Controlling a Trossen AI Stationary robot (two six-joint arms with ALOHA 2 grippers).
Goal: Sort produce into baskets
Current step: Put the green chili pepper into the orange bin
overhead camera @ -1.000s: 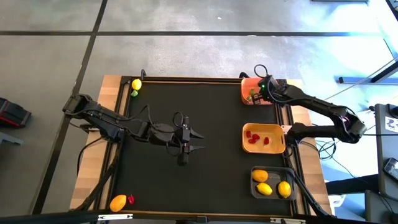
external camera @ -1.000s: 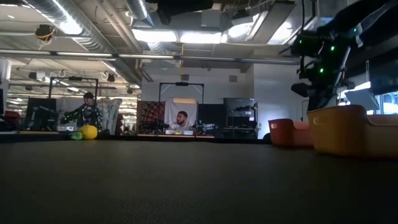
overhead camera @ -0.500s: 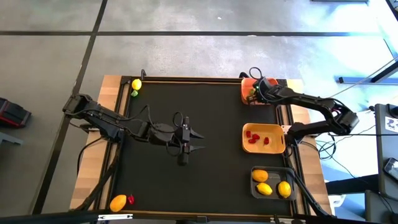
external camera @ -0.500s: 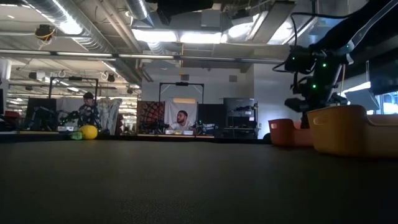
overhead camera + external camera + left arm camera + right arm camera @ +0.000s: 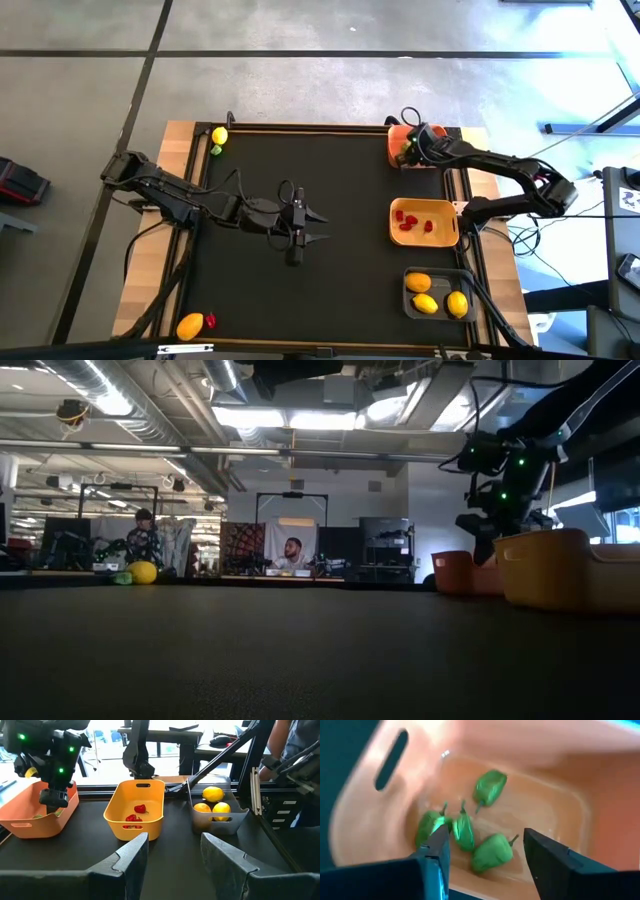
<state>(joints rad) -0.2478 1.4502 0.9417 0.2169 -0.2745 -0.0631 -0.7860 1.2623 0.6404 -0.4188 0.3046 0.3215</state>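
My right gripper (image 5: pixel 485 832) hangs open, pointing down into the orange basket (image 5: pixel 394 136) at the table's far right. Several green pieces (image 5: pixel 492 852) lie on that basket's floor below its fingers. The yellow-tan basket (image 5: pixel 446 240) holds red pieces (image 5: pixel 410 220). The dark grey basket (image 5: pixel 408 300) holds three lemons (image 5: pixel 425 303). My left gripper (image 5: pixel 322 227) waits open above the middle of the table, nothing between its fingers. Loose on the mat are a lemon (image 5: pixel 219 135) with a green piece (image 5: pixel 215 150) at the far left corner, and a lemon (image 5: pixel 190 325) with a red piece (image 5: pixel 210 321) at the near left.
The three baskets stand in a row along the table's right edge. The black mat (image 5: pixel 340 280) has a raised frame around it. Cables trail from both arms. In the low view people sit at desks (image 5: pixel 290 555) in the room beyond the far edge.
My right gripper has sunk toward the orange basket and shifted a little toward the table's left, so it now hangs low over the basket's inside. My left arm has kept still.
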